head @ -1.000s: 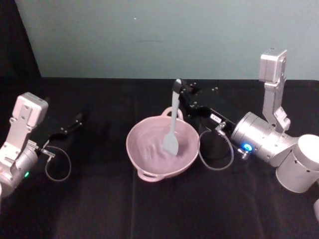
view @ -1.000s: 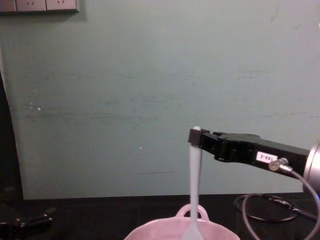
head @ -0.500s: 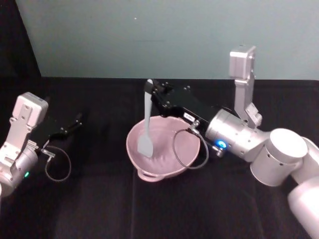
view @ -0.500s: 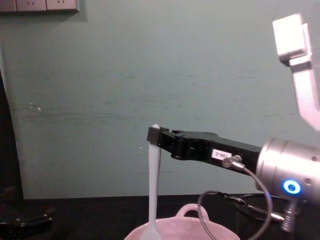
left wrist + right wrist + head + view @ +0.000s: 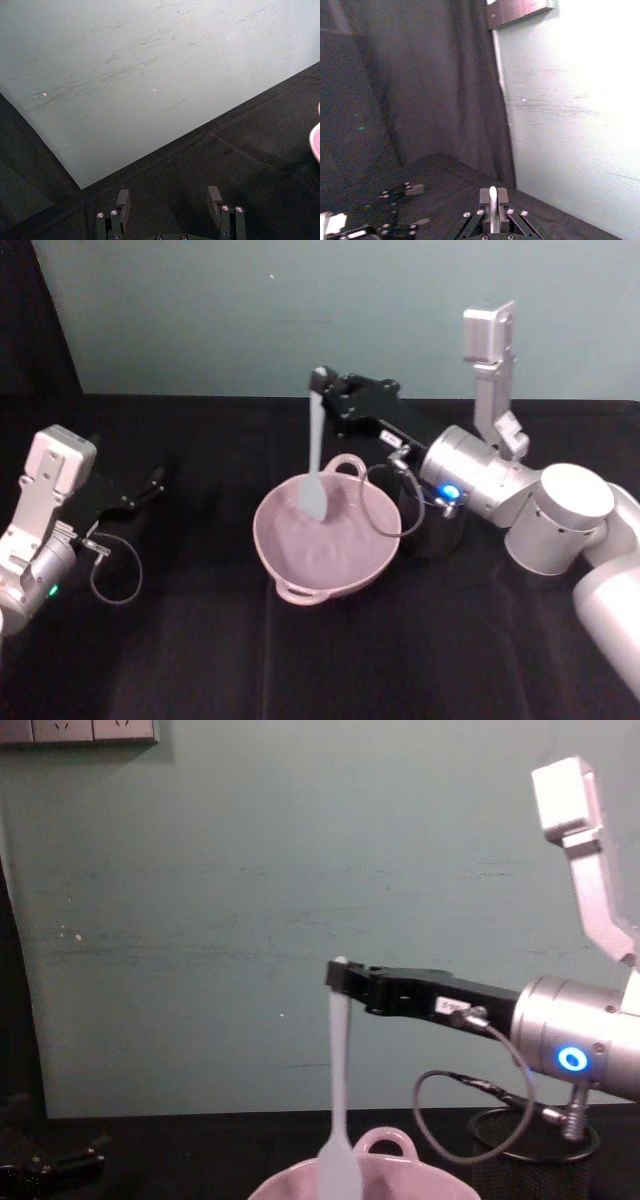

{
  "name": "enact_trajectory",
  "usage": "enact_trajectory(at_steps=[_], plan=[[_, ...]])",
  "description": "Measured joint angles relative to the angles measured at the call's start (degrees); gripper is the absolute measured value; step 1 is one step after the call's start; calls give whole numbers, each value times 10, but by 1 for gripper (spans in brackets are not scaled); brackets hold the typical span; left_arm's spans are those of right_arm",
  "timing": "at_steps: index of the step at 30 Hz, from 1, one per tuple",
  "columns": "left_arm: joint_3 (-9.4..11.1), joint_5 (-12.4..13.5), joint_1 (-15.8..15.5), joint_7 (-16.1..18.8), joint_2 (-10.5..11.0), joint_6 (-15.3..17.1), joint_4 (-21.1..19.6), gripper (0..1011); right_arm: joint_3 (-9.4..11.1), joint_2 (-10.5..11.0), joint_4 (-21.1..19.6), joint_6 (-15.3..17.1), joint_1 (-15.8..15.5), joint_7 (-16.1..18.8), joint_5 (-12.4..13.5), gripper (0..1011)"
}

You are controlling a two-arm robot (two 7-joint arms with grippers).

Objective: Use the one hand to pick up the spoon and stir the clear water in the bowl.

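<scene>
two risks noted. first: the right gripper (image 5: pixel 320 382) is closed on the spoon (image 5: pixel 315 455) only at the very tip of its handle, so the long handle hangs below like a lever. sideways drag from the clear water (image 5: pixel 322 545), or a knock on the bowl (image 5: pixel 272 565), could, i judge, swing it in the jaws or pull it free. second: the spoon's blade sits toward the bowl's far side, near the loop handle at the rim. a wide stirring circle from here could strike the rim, shift the bowl or slop water out. the cable loop (image 5: pixel 378 502) under the wrist hangs over the bowl's right side, just beside the mesh cup (image 5: pixel 440 530), and might snag.

position: spoon near upright, arm reaching in from the right above the bowl. chest view agrees: gripper (image 5: pixel 340 975) high, spoon (image 5: pixel 338 1070) hanging straight down to the bowl (image 5: pixel 410 1182). whether the blade is wetted, cannot tell. left gripper (image 5: pixel 155 480) parked at far left, fingers apart, holding nothing.
</scene>
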Motion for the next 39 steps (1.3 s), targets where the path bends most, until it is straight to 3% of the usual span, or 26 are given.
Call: enact_trajectory(at_steps=[11, 22, 29, 39], plan=[[0, 0, 0, 0, 0, 0, 0, 1011, 40, 33, -28, -2, -27, -12, 9, 96], [0, 0, 0, 0, 0, 0, 0, 1011, 54, 60, -91, 3, -75, -16, 19, 96], [0, 0, 0, 0, 0, 0, 0, 1011, 50, 68, -120, 7, -97, -16, 21, 96], [0, 0, 0, 0, 0, 0, 0, 1011, 18, 59, -129, 15, -100, -4, 19, 96]])
